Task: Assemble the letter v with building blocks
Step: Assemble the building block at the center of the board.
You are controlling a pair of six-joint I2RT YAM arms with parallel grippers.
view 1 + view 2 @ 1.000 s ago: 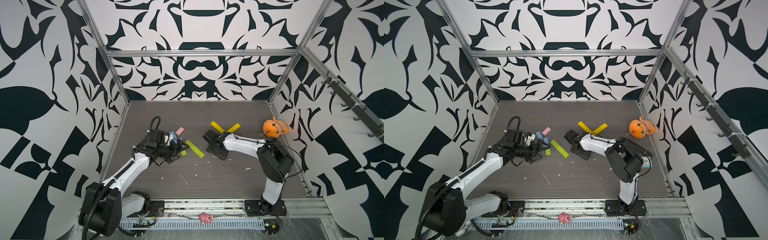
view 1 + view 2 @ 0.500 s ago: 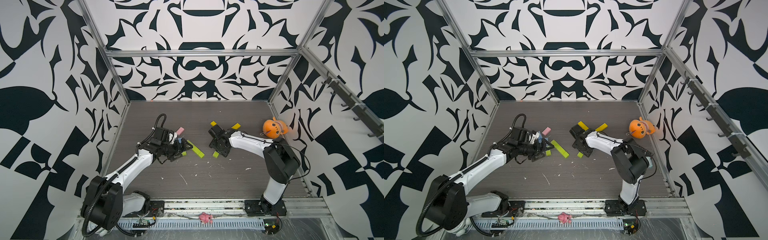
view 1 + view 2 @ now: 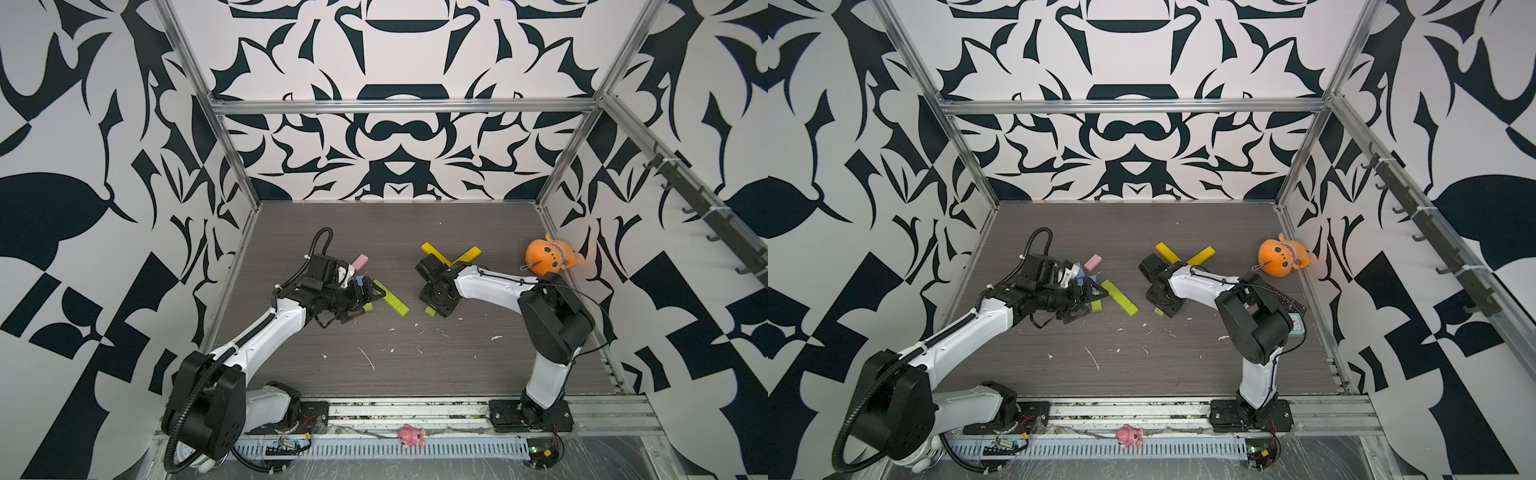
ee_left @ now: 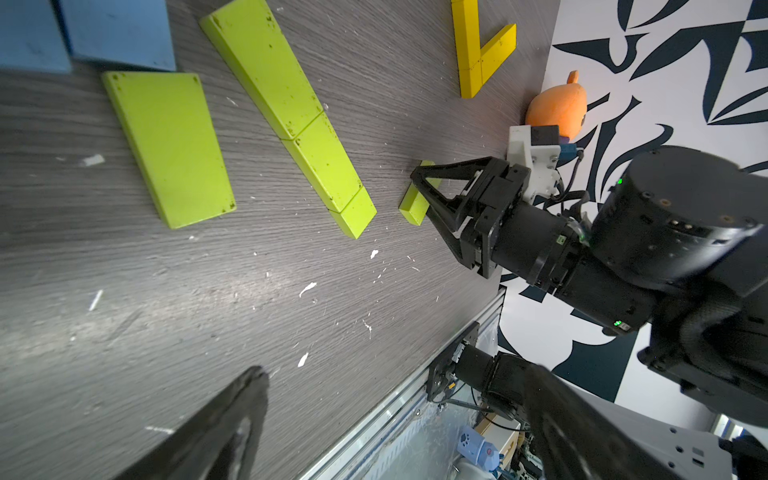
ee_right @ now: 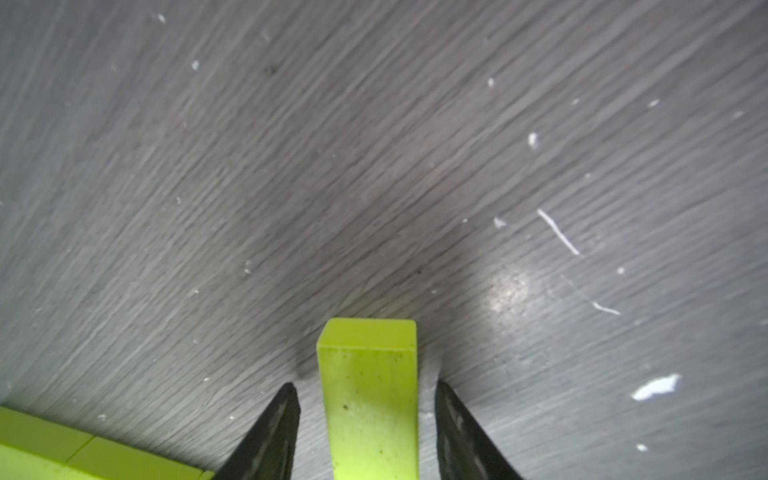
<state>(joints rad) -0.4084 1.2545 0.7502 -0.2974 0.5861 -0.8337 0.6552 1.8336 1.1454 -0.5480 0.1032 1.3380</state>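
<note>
Nearest the front rail, a pink toy (image 3: 410, 436) lies outside the work area. Past it, the grey table (image 3: 415, 365) is flecked with white scraps. Further in on the robot's right, the right gripper (image 5: 365, 388) is down at the table, straddling the small lime block (image 5: 368, 399), which lies flat. Its fingers (image 5: 274, 432) are narrowed to either side of the block. A thin gap shows on each side, so they seem not to be pinching it, though only the tips are in view. Just beside this block runs the lime row (image 3: 390, 297), three lime blocks laid end to end on a slant. At the row's far end the left gripper (image 3: 365, 304) hangs with its fingers spread wide and nothing between them. The flat lime block (image 4: 170, 145) lies on the table just beside the row, and the blue blocks (image 4: 120, 33) touch its far edge. Behind the left wrist the pink block (image 3: 360, 261) lies right by the blue blocks. Across from it, behind the right wrist, the yellow blocks (image 4: 469, 50) meet at one end in a V. Farthest out on the right, the orange plush (image 3: 548, 259) sits against the wall.
</note>
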